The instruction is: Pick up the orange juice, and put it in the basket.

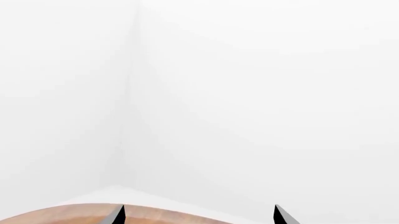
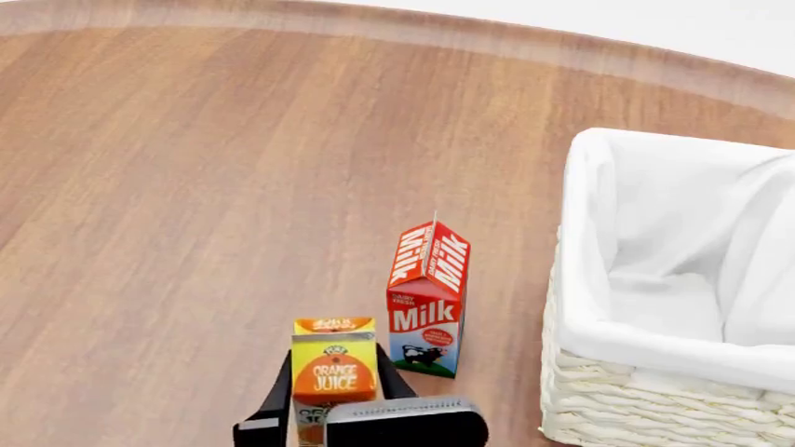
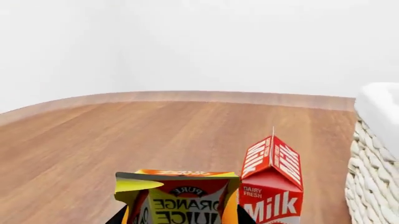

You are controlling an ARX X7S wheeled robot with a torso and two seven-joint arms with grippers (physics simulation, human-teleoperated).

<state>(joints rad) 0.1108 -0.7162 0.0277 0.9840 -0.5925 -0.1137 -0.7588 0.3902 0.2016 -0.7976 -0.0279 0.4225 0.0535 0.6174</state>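
Note:
The orange juice [image 2: 333,371], a yellow-green carton with an orange top, stands upright near the table's front edge. My right gripper [image 2: 333,396] has a dark finger against each side of it and is shut on it. In the right wrist view the orange juice [image 3: 181,196] fills the space between the fingers of the right gripper [image 3: 177,218]. The basket [image 2: 621,391], cream wicker with a white cloth lining, stands to the right. My left gripper [image 1: 199,215] is open and empty, facing a white wall above the table edge; it does not show in the head view.
A red-and-white Milk carton [image 2: 426,298] stands upright just behind and to the right of the orange juice, between it and the basket. It also shows in the right wrist view [image 3: 271,186]. The wooden table [image 2: 186,186] stretches left and back.

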